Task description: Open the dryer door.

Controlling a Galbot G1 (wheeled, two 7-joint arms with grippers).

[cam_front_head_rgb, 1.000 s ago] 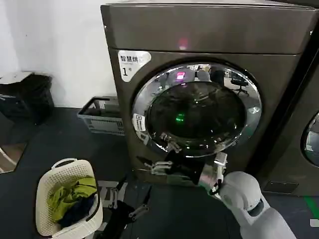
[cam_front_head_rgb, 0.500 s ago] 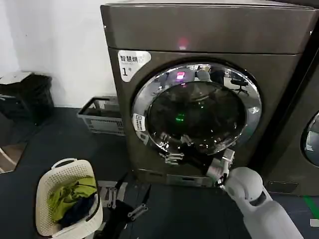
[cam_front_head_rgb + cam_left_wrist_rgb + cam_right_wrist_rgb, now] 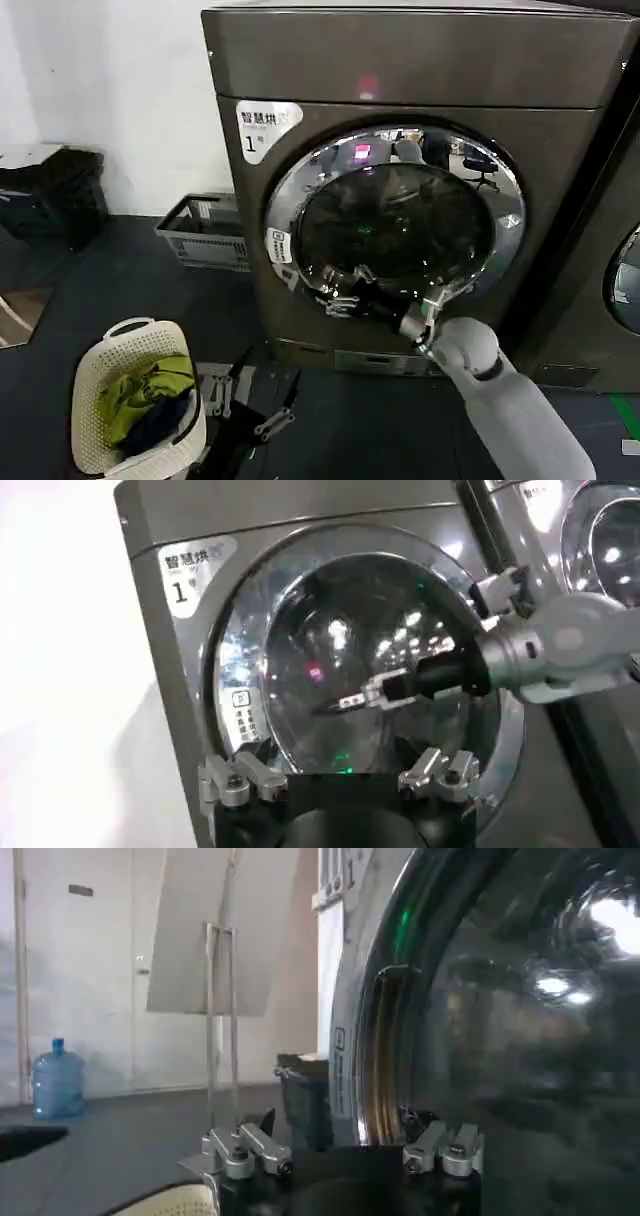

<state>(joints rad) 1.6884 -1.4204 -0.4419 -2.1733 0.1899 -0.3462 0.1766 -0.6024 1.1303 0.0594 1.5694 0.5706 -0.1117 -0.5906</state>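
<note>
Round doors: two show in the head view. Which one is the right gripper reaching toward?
The dryer door, chrome-rimmed, on the dryer with the "1" sticker; the right gripper is at its lower rim.

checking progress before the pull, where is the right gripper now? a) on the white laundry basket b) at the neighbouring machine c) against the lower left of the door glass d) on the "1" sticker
c: in the head view the right gripper is up against the lower left of the dryer door, which sits shut in the dryer.

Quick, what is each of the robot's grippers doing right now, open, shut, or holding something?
Left gripper: open, holding nothing, hanging low in front of the dryer.
Right gripper: open, empty, at the lower chrome rim of the dryer door.
</note>
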